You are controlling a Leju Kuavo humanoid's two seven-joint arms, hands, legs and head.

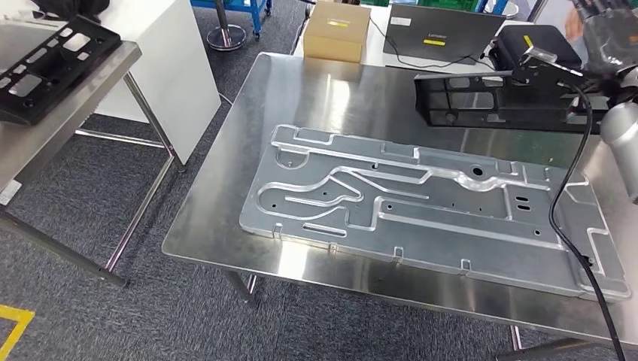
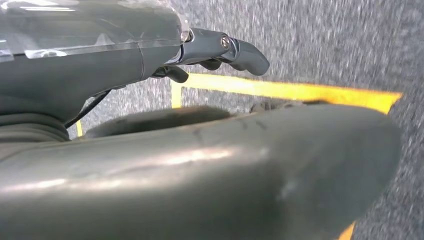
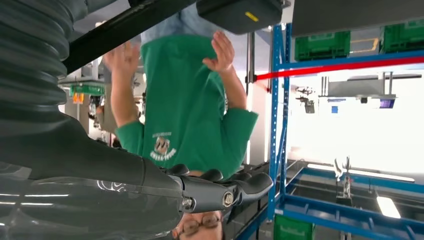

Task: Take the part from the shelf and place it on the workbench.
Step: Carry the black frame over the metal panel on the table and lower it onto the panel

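Black, the part (image 1: 496,98) hangs above the steel workbench (image 1: 226,203) in the head view, at the right hand (image 1: 606,37); the grip itself is unclear. Left wrist view: left hand (image 2: 220,50) empty, fingers loosely curled over carpet. Right wrist view: a person in green (image 3: 185,100) beyond the fingers (image 3: 240,185).

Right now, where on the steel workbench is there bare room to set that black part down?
The workbench is bare along its left side and across the back strip between the silver plate and the cardboard box. The middle and right are crowded: the plate fills them, with the black part and a cable above.
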